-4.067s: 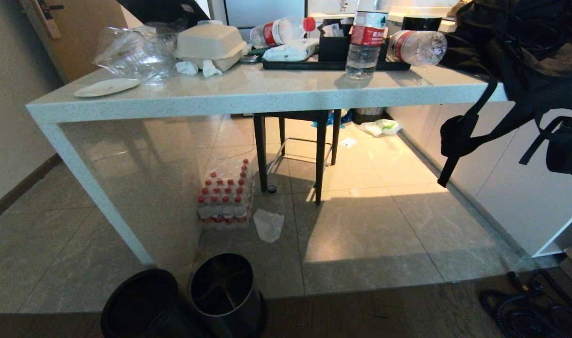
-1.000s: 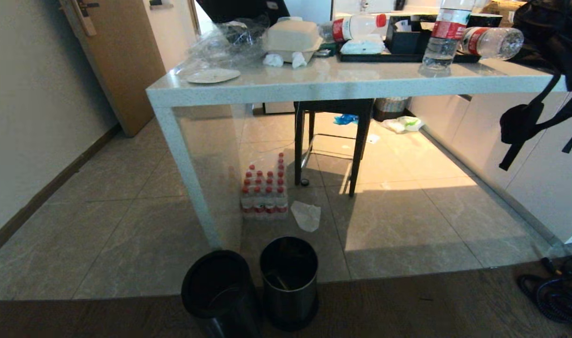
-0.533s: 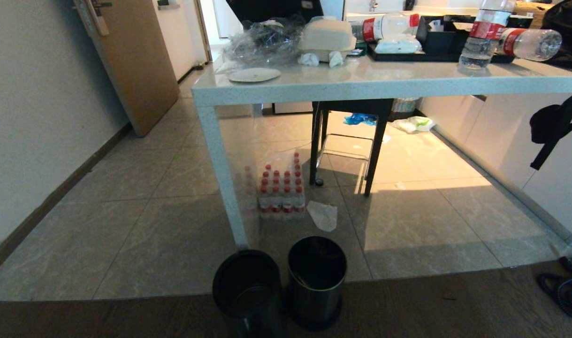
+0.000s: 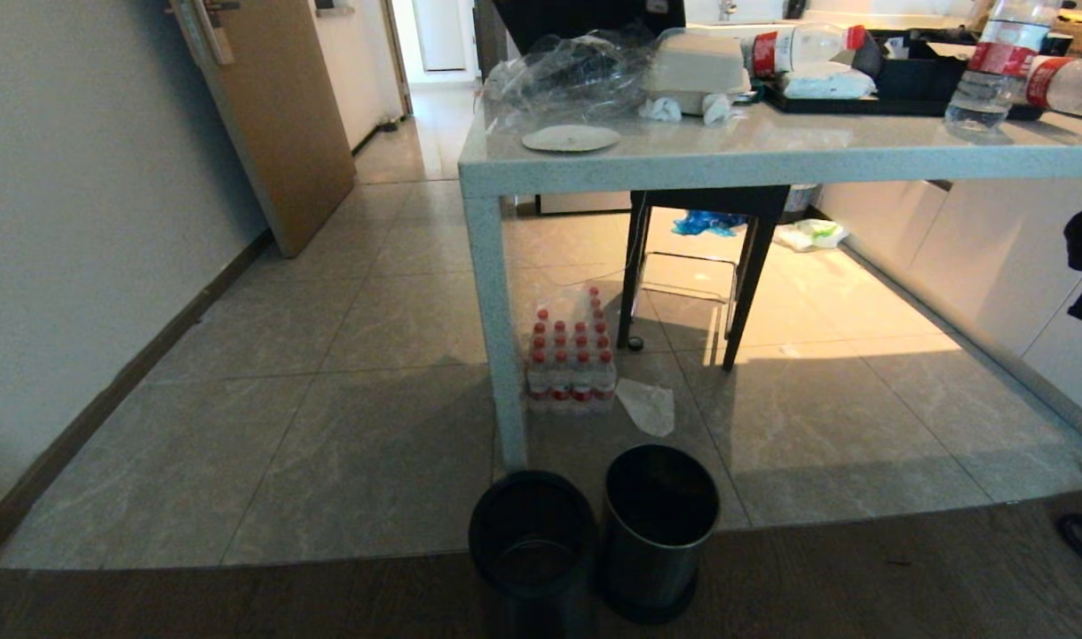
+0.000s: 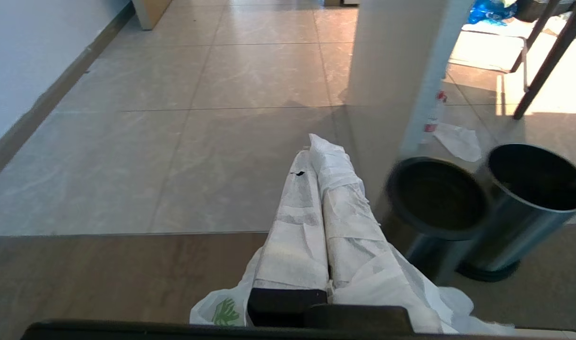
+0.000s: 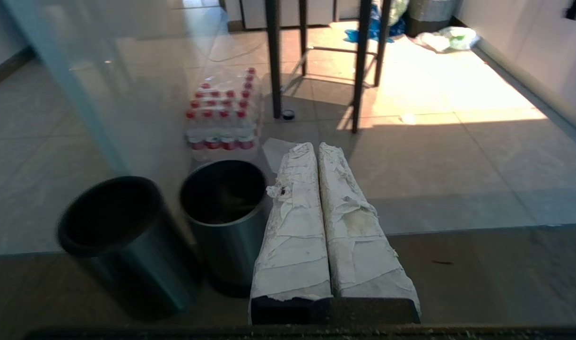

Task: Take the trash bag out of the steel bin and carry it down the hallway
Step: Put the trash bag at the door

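Note:
The trash bag (image 5: 401,293), thin white plastic with green print, hangs under my left gripper (image 5: 314,151), which is shut on it just left of the bins. The steel bin (image 4: 532,537) has a black rim and a dark inside, and stands on the floor at the table leg, also in the left wrist view (image 5: 434,208) and the right wrist view (image 6: 113,231). My right gripper (image 6: 316,151) is shut with nothing in it, beside the other bin. Neither gripper shows in the head view. The hallway (image 4: 425,115) opens past the door at the far left.
A second steel bin (image 4: 660,524) stands against the first. The marble table (image 4: 771,160) carries bottles and packaging. Under it are a pack of bottles (image 4: 569,364), a clear plastic sheet (image 4: 647,406) and a black stool (image 4: 696,266). A wooden door (image 4: 274,115) stands open at left.
The whole head view has swung to the left, so table and bins sit further right in the picture and more of the left wall and door shows. The bins themselves have not moved.

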Controlling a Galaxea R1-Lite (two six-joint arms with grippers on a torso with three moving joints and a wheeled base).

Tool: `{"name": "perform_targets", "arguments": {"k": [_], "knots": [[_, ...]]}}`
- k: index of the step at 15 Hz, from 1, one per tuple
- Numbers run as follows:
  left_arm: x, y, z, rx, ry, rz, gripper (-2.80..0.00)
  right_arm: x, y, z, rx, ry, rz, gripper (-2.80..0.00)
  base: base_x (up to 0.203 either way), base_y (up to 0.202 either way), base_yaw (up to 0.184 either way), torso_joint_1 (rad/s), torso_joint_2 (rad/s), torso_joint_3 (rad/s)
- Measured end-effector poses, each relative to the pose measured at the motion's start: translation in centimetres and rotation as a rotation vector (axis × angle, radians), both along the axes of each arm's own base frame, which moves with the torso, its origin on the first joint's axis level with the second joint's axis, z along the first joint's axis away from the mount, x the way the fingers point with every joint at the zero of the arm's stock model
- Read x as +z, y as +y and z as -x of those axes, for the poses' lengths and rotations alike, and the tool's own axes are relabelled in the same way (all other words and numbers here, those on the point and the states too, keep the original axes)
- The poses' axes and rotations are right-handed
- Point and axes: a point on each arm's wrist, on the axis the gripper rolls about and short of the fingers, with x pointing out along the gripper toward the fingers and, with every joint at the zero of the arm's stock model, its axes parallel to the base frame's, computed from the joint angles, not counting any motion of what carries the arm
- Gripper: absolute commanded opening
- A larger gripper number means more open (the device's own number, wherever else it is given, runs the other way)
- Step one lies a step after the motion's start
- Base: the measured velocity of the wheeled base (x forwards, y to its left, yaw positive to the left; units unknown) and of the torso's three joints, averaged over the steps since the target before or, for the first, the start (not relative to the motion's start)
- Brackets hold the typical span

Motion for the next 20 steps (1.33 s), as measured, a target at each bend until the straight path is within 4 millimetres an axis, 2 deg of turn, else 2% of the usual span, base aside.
{"name": "perform_targets", "arguments": {"k": [20], "knots": [[0.00, 0.00, 0.00, -0.001, 0.000, 0.000, -2.80, 0.00, 0.00, 0.00, 0.000, 0.000, 0.000, -2.80, 0.000, 0.192, 0.001, 0.003, 0.00, 0.002]]}}
